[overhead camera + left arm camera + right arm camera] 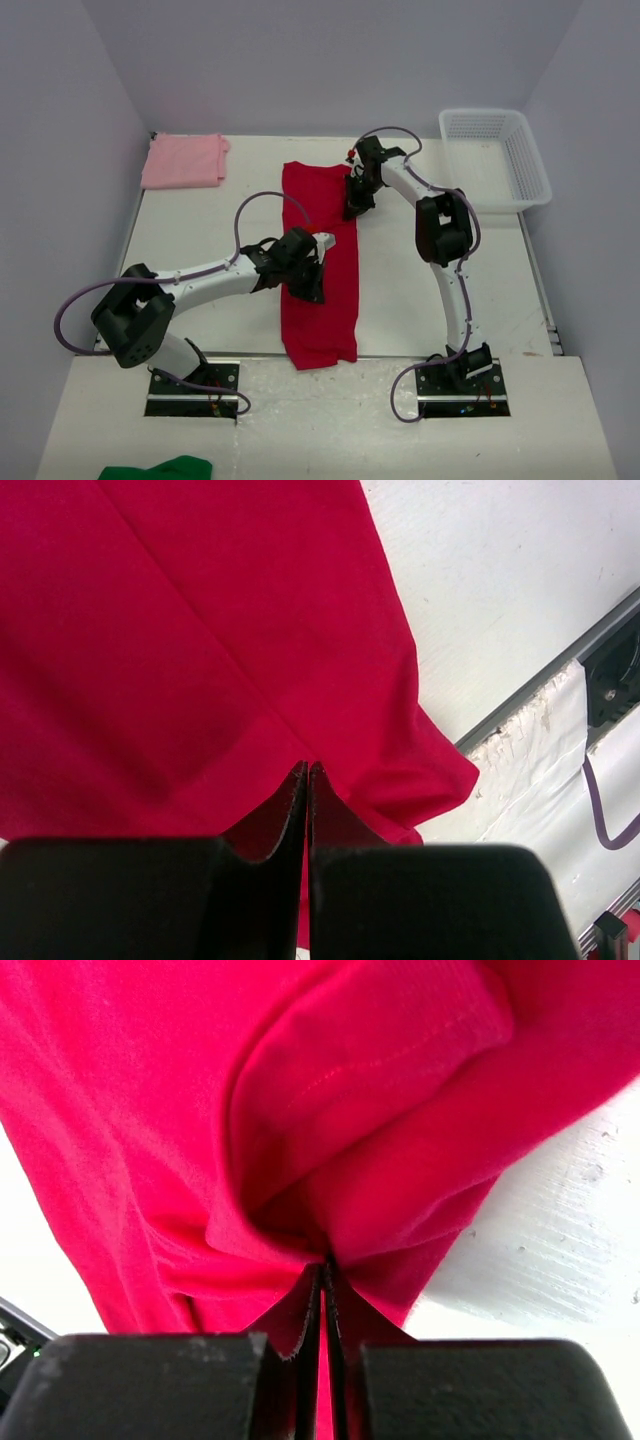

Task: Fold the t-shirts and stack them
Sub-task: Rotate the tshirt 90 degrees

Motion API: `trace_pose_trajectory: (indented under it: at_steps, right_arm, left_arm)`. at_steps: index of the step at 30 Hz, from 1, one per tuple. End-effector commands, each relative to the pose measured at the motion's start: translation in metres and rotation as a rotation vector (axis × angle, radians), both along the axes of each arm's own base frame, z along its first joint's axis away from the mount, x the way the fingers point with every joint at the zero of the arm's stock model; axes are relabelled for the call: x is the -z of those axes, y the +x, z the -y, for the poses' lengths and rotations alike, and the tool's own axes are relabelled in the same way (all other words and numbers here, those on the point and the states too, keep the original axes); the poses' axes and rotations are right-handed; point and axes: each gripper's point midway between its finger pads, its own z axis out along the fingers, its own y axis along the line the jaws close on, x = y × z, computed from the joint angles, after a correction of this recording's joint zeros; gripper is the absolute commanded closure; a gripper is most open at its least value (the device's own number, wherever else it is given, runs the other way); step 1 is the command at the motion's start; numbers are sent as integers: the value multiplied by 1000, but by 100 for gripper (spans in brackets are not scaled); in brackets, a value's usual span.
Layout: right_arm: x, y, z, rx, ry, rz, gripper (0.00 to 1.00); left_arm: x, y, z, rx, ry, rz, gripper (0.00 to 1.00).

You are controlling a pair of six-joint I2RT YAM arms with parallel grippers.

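Note:
The red t-shirt (330,330) lies as a long narrow strip down the middle of the white table (200,220). My left gripper (308,292) is over the middle of its width, a bit nearer than halfway along. In the left wrist view it (308,768) is shut, and a sliver of the red t-shirt (200,630) shows between the fingers. My right gripper (355,208) is at the strip's right edge near the far end. Seen from the right wrist, it (326,1260) is shut on a bunched fold of the red t-shirt (150,1110). The pink t-shirt (183,161) lies folded at the far left corner.
A white mesh basket (527,160) stands at the far right corner. A green cloth (160,469) lies at the near left, below the arm bases. The table's near edge rail (540,695) and a purple cable (600,815) show in the left wrist view.

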Motion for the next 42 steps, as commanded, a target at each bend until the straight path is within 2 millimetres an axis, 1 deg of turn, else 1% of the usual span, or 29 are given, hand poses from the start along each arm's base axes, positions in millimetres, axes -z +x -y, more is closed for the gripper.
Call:
trace_pose_trajectory:
  at_steps: [1,2,3,4,5,6,8,12,14,15,17,18,21,22,23,25,26,28,30,32,39,42]
  right_arm:
    - [-23,4,6,-7,2,68,100]
    - [-18,-1,7,-4,-6,59,100]
    - [-29,3,7,5,1,97,100]
    - [-24,1,8,6,-6,91,100]
    - [-29,-3,10,11,-10,98,100]
    - [-33,0,10,15,-6,124,100]
    - [-42,-5,14,25,-9,137,100]
    - [-54,-11,15,29,0,174,100]
    - [-54,-14,16,27,-1,177,100]
    - [-61,-11,14,28,10,205,100]
    - [-63,-7,15,30,3,219,100]
    - [-58,-11,18,28,-16,187,100]
    - [-59,-10,17,31,-14,190,100]
    - [-64,-12,17,35,-8,200,100]
    - [-60,-17,18,35,-12,191,100]
    - [-65,-20,18,38,1,199,100]
    - [-61,-24,17,34,-1,190,100]
    - [-62,-25,17,23,4,199,100]
    - [-58,-26,20,17,-16,194,91]
    - [-58,-24,20,14,-18,191,88]
    - [-64,-24,14,5,13,196,87]
    - [-63,-26,11,-4,33,185,90]
  left_arm:
    - [-11,2,7,12,-49,32,100]
    - [-10,2,7,13,-46,32,100]
    - [-8,1,6,13,-40,27,100]
    - [-8,2,6,14,-42,29,100]
    - [-6,1,6,13,-40,27,100]
    - [-4,1,6,12,-38,26,100]
    - [1,0,5,13,-33,16,100]
    - [9,-3,4,12,-32,3,100]
    - [14,-5,3,13,-28,-7,100]
    - [17,-6,3,14,-24,-12,100]
    - [22,-8,2,17,-19,-23,100]
    - [23,-8,1,13,-17,-24,100]
    - [25,-10,0,13,-15,-27,100]
    - [24,-9,0,13,-18,-23,100]
    - [23,-9,0,14,-18,-22,100]
    - [23,-8,1,15,-19,-20,100]
    - [24,-8,1,19,-18,-20,100]
    - [24,-8,1,20,-18,-22,100]
    - [25,-9,2,22,-19,-26,100]
    - [25,-9,2,24,-21,-26,100]
    - [27,-11,-1,24,-16,-26,100]
    - [26,-11,-2,26,-14,-22,100]
